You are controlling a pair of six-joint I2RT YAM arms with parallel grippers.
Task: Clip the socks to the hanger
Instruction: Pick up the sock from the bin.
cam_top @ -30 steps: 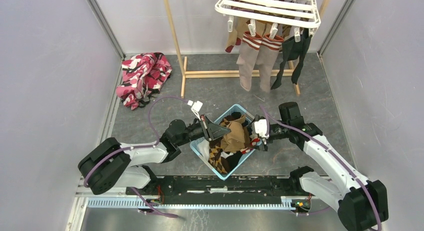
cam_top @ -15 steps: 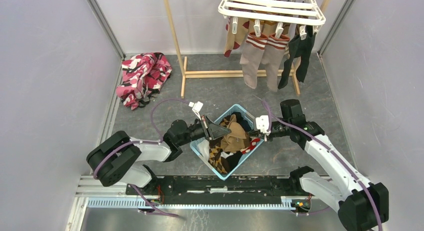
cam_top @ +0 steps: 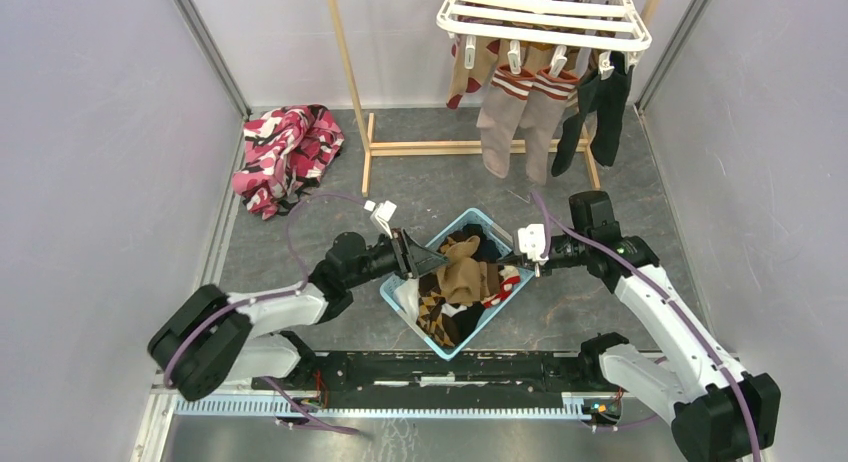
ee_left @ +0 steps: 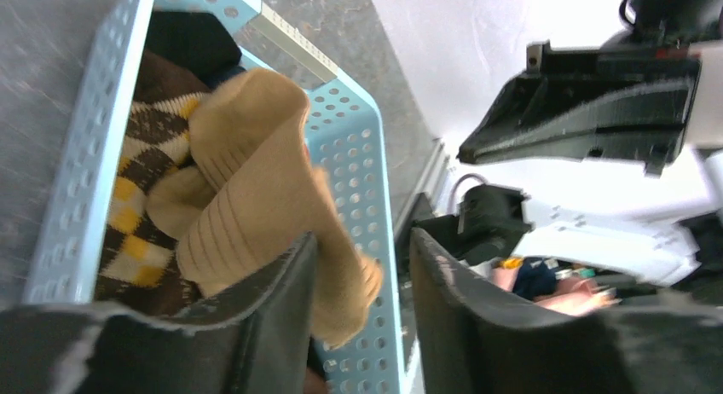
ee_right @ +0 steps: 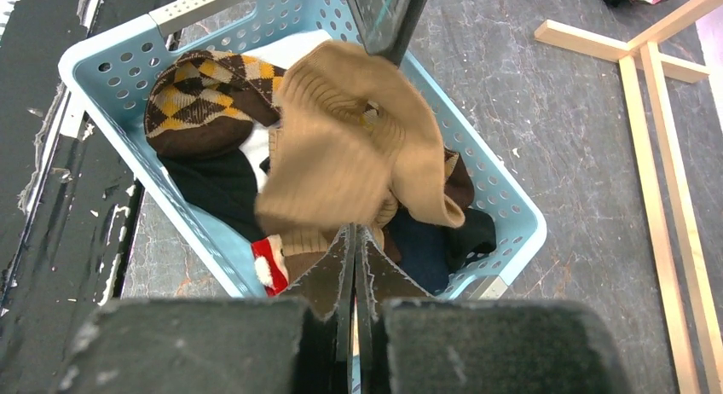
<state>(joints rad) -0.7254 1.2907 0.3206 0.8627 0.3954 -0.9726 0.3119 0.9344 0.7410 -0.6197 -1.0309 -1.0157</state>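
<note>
Top cam: the hanger (cam_top: 545, 12) is hanging over the desk's (cam_top: 650, 182) far edge, towards the right corner, with several socks (cam_top: 510, 112) dangling from its clips. The blue basket (cam_top: 455, 347) is sitting by the near edge, with the left hand (cam_top: 420, 259) and right hand (cam_top: 522, 254) reaching in from either side over a tan sock (cam_top: 465, 274).

Left wrist: the left hand's fingers are standing apart, and that sock's tip is poking between them.

Right wrist: the right hand is squeezing fully closed at the sock's edge. Can't tell if it's catching any fabric.

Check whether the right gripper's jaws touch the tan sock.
Cannot tell. In the right wrist view the shut right gripper overlaps the tan sock's blurred lower edge; neither contact nor gap shows plainly.
</note>
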